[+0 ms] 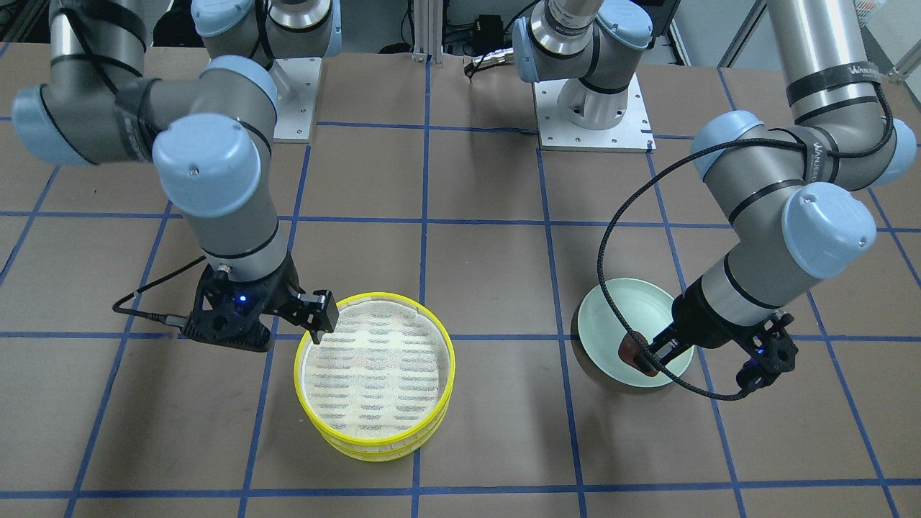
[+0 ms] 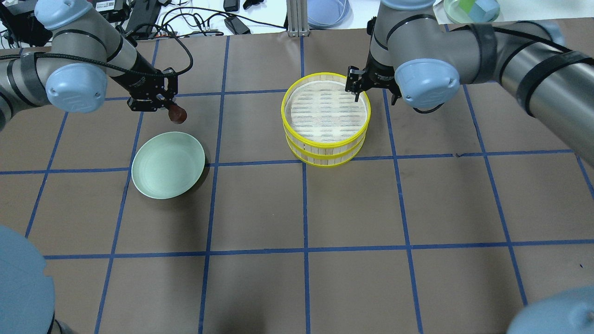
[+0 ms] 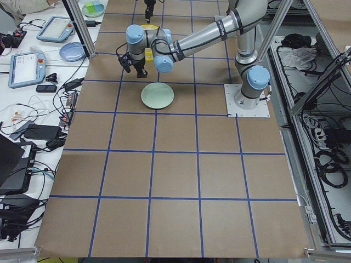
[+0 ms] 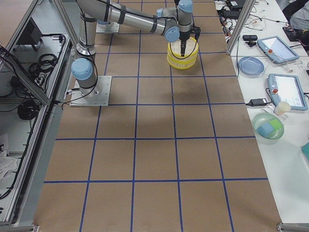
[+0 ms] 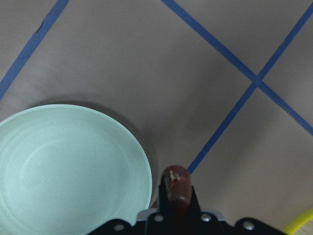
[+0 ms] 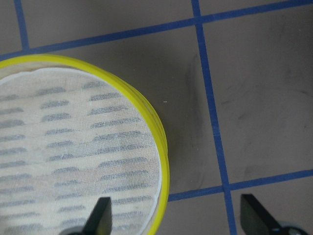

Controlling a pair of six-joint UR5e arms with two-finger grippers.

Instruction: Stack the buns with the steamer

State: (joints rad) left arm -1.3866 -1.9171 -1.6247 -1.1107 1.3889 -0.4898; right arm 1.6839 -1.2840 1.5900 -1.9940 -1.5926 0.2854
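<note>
Two yellow-rimmed steamer tiers [image 2: 325, 150] stand stacked; the top tier's slatted base is bare. The stack also shows in the front view [image 1: 360, 432] and the right wrist view [image 6: 159, 137]. My right gripper [image 2: 356, 90] is open and above the top tier's right rim, clear of it. My left gripper [image 2: 162, 104] is shut on the dark brown bun [image 2: 177, 113], held above the table just beyond the plate's rim; the bun also shows in the left wrist view [image 5: 176, 183] and the front view [image 1: 637, 352]. The cream-white bun is hidden.
A pale green plate [image 2: 168, 164] with nothing in it lies on the brown table left of the steamer stack, with about one grid square between them. Blue tape lines grid the table. Devices and bowls sit on the white bench beyond the far edge.
</note>
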